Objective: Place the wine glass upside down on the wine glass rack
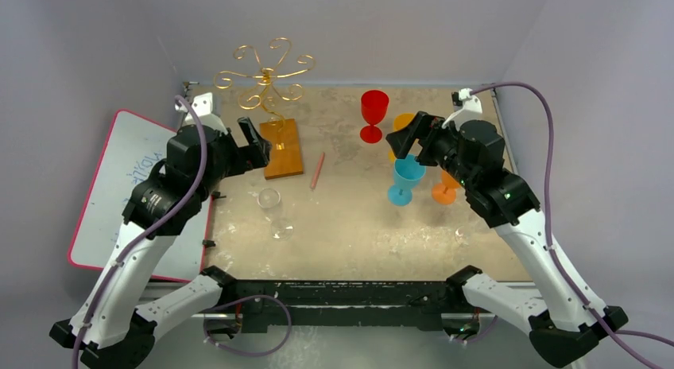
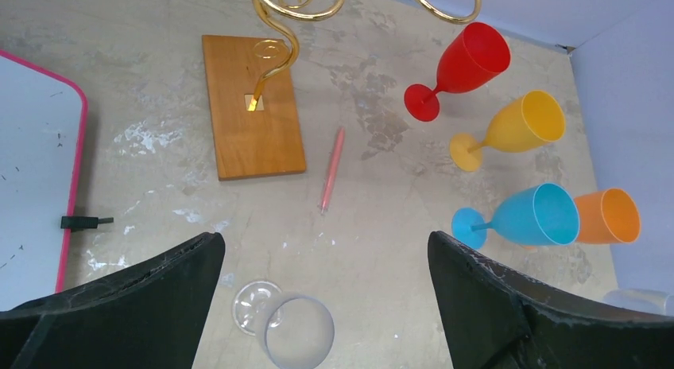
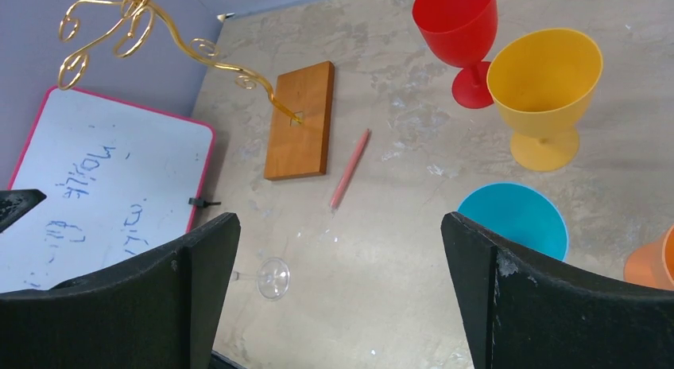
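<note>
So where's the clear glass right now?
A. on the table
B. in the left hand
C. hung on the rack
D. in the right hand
A: the clear glass is on the table, near the open left hand, and the rack carries nothing.

- top view: fixed high behind the arm bases, tilted down over the whole table (image 1: 358, 218) toward the back wall.
- left wrist view: close above the table, looking down between the left fingers (image 2: 119, 305).
- right wrist view: close too, angled left between the right fingers (image 3: 540, 305).
- all three share the rack (image 1: 283, 149), pencil (image 1: 318, 170) and red cup (image 1: 374, 106).
</note>
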You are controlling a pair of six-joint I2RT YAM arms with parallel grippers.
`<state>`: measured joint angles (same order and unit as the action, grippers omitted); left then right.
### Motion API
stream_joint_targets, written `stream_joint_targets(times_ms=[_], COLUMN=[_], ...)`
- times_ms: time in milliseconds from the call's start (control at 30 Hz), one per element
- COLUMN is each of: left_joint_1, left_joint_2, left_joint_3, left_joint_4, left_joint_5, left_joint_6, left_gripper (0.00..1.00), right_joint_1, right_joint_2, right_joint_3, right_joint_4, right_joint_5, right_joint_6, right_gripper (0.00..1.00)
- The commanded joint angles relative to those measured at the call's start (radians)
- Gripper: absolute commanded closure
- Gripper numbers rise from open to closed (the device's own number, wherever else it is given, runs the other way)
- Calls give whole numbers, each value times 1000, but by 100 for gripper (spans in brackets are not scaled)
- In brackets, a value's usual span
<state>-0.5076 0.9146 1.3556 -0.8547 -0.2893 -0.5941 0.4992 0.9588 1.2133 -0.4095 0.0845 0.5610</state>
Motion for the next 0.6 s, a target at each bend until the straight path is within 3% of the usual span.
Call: stream_joint_targets(times_ms=[0,567], left_joint_1=[-8,-8], left_joint_2=[18,35], left_joint_3=[34,64], left_joint_4=[-14,-325], left_joint_5=[-36,-143], left_joint_6=[-6,-56], left_gripper=[0,0], right_joint_1=[5,5], right_joint_2=[-23,50], right_joint_3=[25,68], right_joint_4=[22,0], right_joint_5=[4,-10], right_joint_6=[6,-15], right_gripper=[0,0])
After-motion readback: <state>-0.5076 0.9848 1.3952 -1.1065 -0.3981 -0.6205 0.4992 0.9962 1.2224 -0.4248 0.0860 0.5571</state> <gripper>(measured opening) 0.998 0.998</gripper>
